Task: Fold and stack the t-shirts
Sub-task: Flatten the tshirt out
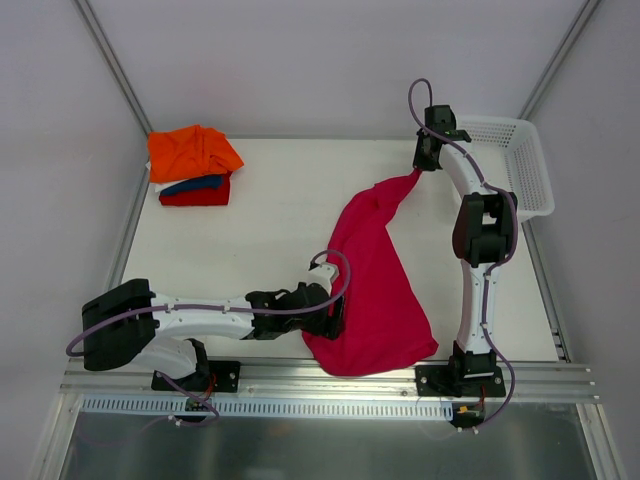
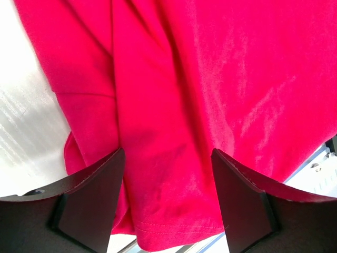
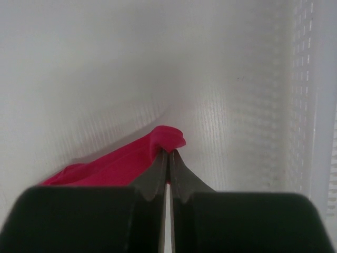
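While only wrist views show jaws, right end effector [image 3: 169, 154] clamps pink t-shirt [image 3: 108, 166], left end effector [image 2: 167, 154] spread

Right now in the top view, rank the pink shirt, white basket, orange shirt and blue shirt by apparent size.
1. pink shirt
2. white basket
3. orange shirt
4. blue shirt, only an edge showing

The large plain magenta-pink cloth t-shirt [image 1: 375, 290] runs aslant over the flat white table [image 1: 280, 220], from the near edge to the far right, where the black right gripper [image 1: 420, 170] pinches its tip just beside the white plastic mesh basket [image 1: 530, 165]. The black left gripper [image 1: 335, 318] straddles its near left edge. Far left, the orange cloth t-shirt [image 1: 192, 152] tops the folded dark blue t-shirt [image 1: 195, 184], itself on the folded red t-shirt [image 1: 195, 197]
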